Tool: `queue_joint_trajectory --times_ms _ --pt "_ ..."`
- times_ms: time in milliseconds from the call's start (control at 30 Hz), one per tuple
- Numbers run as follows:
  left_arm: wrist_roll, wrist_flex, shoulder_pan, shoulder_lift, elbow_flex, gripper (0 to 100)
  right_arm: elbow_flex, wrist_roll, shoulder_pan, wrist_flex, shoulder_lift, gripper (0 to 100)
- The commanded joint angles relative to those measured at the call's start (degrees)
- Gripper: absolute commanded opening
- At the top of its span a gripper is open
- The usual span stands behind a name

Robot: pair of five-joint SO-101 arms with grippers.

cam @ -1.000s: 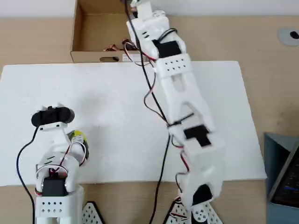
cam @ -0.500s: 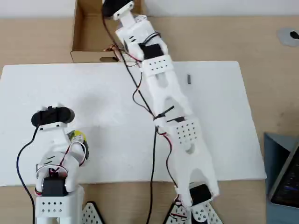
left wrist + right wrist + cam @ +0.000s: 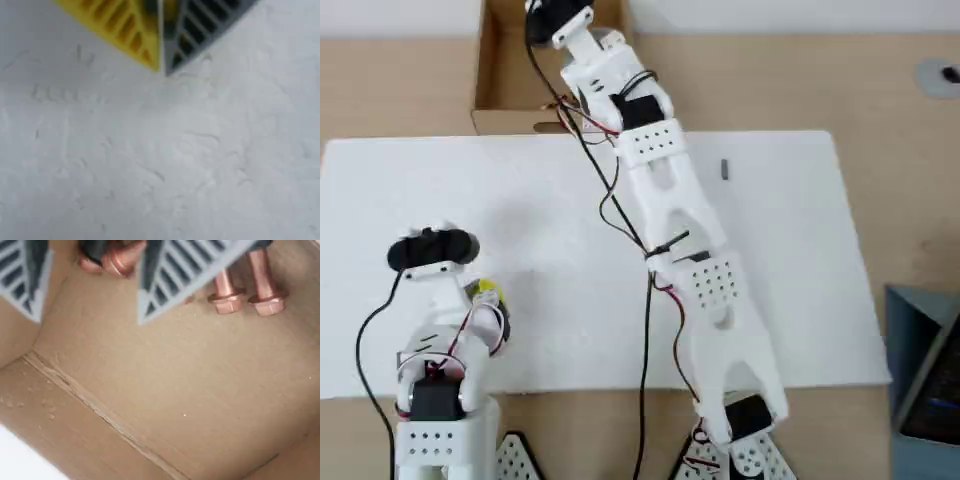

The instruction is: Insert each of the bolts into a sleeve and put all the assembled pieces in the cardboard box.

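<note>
Hanging over box (image 3: 485,70), right tool (image 3: 90,320) spread apart, sleeved bolt (image 3: 117,260) looks loose between jaws, against one. Two more bolts (image 3: 226,292) on box floor. Left tool (image 3: 162,70) pinched together, empty, over mat (image 3: 150,165). Bolts probably stiff, smooth, rolly, so grab across sleeve, mid-shank.

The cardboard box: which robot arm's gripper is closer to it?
Right. The right gripper hangs inside the cardboard box, above its floor. The left gripper sits over the white mat near its own base, well short of the box.
</note>
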Motion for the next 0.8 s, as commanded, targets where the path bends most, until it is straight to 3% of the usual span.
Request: queue_joint_trajectory --times_ms 0,267,467,767 --pt "-0.2 -0.4 -0.4 -0.5 -0.5 0 -4.8 0.4 -0.3 0.2 -1.3 14.6" --pt "-0.2 -0.4 -0.4 -0.5 -0.5 0 -6.5 0.4 0.0 0.4 -1.7 14.5" --pt "-0.2 -0.4 -0.4 -0.5 -0.5 0 -13.8 0.3 1.1 9.0 -2.3 0.3" --pt "-0.2 -0.4 -0.4 -0.5 -0.5 0 -26.9 -0.5 4.1 22.5 -2.4 0.9"
